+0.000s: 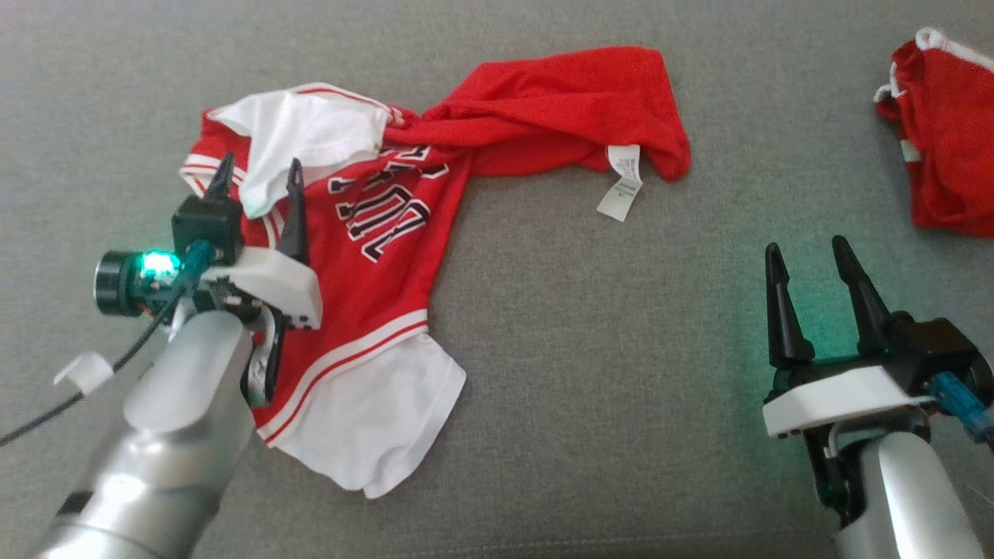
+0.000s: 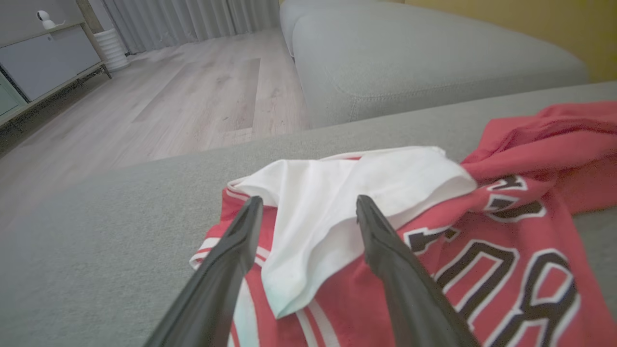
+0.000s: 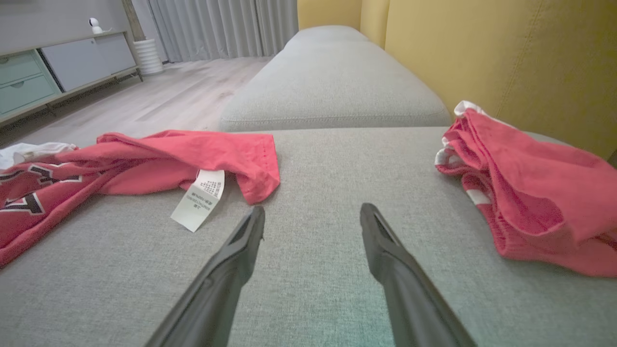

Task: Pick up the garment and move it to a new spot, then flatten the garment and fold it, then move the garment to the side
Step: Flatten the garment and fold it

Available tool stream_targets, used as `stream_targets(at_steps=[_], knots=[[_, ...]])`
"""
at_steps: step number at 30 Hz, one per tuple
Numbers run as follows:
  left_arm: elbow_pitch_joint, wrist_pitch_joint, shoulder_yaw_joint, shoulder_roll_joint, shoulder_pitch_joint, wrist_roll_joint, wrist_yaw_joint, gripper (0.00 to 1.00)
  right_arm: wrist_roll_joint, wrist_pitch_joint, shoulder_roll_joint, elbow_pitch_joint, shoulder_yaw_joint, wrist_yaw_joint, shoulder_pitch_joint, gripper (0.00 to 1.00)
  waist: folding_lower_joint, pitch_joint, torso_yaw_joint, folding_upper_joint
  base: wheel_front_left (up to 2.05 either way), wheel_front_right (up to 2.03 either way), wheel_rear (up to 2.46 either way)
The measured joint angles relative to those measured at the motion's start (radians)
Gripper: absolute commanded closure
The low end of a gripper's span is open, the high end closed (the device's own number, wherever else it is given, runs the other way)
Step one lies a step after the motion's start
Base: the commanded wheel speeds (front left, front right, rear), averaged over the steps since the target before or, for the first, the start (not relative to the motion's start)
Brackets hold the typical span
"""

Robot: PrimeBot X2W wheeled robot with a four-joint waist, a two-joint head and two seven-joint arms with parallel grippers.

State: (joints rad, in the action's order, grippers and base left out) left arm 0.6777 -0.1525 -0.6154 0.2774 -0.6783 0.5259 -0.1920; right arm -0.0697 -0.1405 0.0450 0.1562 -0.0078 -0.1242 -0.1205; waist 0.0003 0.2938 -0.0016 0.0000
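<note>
Left claw (image 1: 260,163), fingers spread wide and holding nothing, hangs low above a grey sofa seat (image 1: 582,349), over the left part of a crumpled red-and-white jersey (image 1: 373,256). From this claw the jersey spreads to the right and toward the near side, with one twisted red part running off to the right. Right claw (image 1: 805,245), also released and empty, is poised over bare seat well apart from the jersey, with a second red garment (image 1: 951,132) ahead and to its right. The left claw's tips stand on either side of a turned-over white flap (image 1: 311,132); whether they touch the cloth cannot be told. A white label (image 1: 623,182) marks the jersey's far end, ahead and left of the right claw. The left arm looks much the nearer for the pick-up.
</note>
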Motion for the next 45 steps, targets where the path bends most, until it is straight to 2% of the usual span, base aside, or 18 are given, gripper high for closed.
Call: stream_targets(at_steps=[9, 10, 11, 12, 13, 15, 16, 24, 26, 28, 33, 37, 41, 45], knots=[[0.165, -0.009, -0.032, -0.031, -0.073, -0.014, 0.060, 0.00, -0.001, 0.000, 0.000, 0.000, 0.005, 0.000, -0.018, 0.00, -0.0002, 0.056, -0.020, 0.0000, 0.00, 0.00, 0.00], [0.172, -0.016, -0.033, -0.036, -0.076, -0.014, 0.060, 0.10, -0.001, -0.001, 0.000, 0.000, 0.005, 0.000, -0.019, 0.00, -0.0002, 0.058, -0.020, 0.0000, 0.00, 0.00, 0.00], [0.180, -0.023, -0.033, -0.038, -0.079, -0.014, 0.061, 0.40, -0.001, -0.002, 0.000, 0.001, 0.005, 0.000, -0.019, 0.00, -0.0002, 0.059, -0.021, 0.0000, 0.00, 0.00, 0.00], [0.186, -0.033, -0.032, -0.038, -0.081, -0.014, 0.061, 0.53, -0.001, -0.002, 0.000, 0.001, 0.004, 0.000, -0.019, 0.00, -0.0002, 0.060, -0.022, 0.0000, 0.00, 0.00, 0.00], [0.192, -0.044, -0.032, -0.038, -0.083, -0.015, 0.061, 0.53, -0.001, -0.002, 0.000, 0.001, 0.004, 0.000, -0.019, 0.00, -0.0002, 0.061, -0.022, 0.0000, 0.00, 0.00, 0.00], [0.197, -0.058, -0.031, -0.038, -0.089, -0.017, 0.061, 0.64, -0.001, -0.003, 0.000, 0.002, 0.004, 0.000, -0.019, 0.00, -0.0003, 0.062, -0.022, 0.0000, 0.00, 0.00, 0.00], [0.198, -0.061, -0.031, -0.039, -0.094, -0.017, 0.061, 0.65, -0.001, -0.004, 0.000, 0.003, 0.004, 0.000, -0.019, 0.00, -0.0002, 0.063, -0.021, 0.0000, 0.00, 0.00, 0.00], [0.208, -0.082, -0.025, -0.044, -0.121, -0.017, 0.062, 0.61, -0.010, -0.010, 0.000, 0.019, 0.005, 0.000, -0.036, 0.00, -0.0003, 0.061, -0.017, 0.0000, 0.00, 0.00, 0.00], [0.209, -0.088, -0.025, -0.046, -0.122, -0.017, 0.062, 0.72, -0.010, -0.011, 0.000, 0.021, 0.005, 0.000, -0.036, 0.00, -0.0003, 0.059, -0.017, 0.0000, 0.00, 0.00, 0.00], [0.213, -0.089, -0.025, -0.046, -0.123, -0.017, 0.061, 1.00, -0.011, -0.014, 0.000, 0.026, 0.006, 0.000, -0.036, 0.00, -0.0003, 0.056, -0.017, 0.0000, 0.00, 0.00, 0.00], [0.208, -0.092, -0.025, -0.045, -0.123, -0.031, 0.059, 1.00, -0.015, -0.017, 0.000, 0.037, 0.006, 0.000, -0.036, 0.00, -0.0003, 0.044, -0.017, 0.0000, 0.00, 0.00, 0.00], [0.155, -0.097, -0.027, -0.040, -0.123, -0.058, 0.053, 1.00, -0.016, -0.027, 0.000, 0.049, -0.002, 0.000, -0.036, 0.00, -0.0003, 0.022, -0.009, 0.0000, 0.00, 0.00, 0.00], [0.030, -0.100, -0.026, -0.017, -0.119, -0.099, 0.033, 1.00, -0.017, -0.028, 0.000, 0.058, -0.014, 0.000, -0.033, 0.00, -0.0003, -0.011, 0.007, 0.0000, 0.00, 0.00, 0.00], [-0.133, -0.101, -0.025, 0.032, -0.081, -0.140, 0.006, 1.00, -0.021, -0.036, 0.000, 0.072, -0.030, 0.000, -0.027, 0.00, -0.0004, -0.054, 0.031, 0.0000, 0.00, 0.00, 0.00]])
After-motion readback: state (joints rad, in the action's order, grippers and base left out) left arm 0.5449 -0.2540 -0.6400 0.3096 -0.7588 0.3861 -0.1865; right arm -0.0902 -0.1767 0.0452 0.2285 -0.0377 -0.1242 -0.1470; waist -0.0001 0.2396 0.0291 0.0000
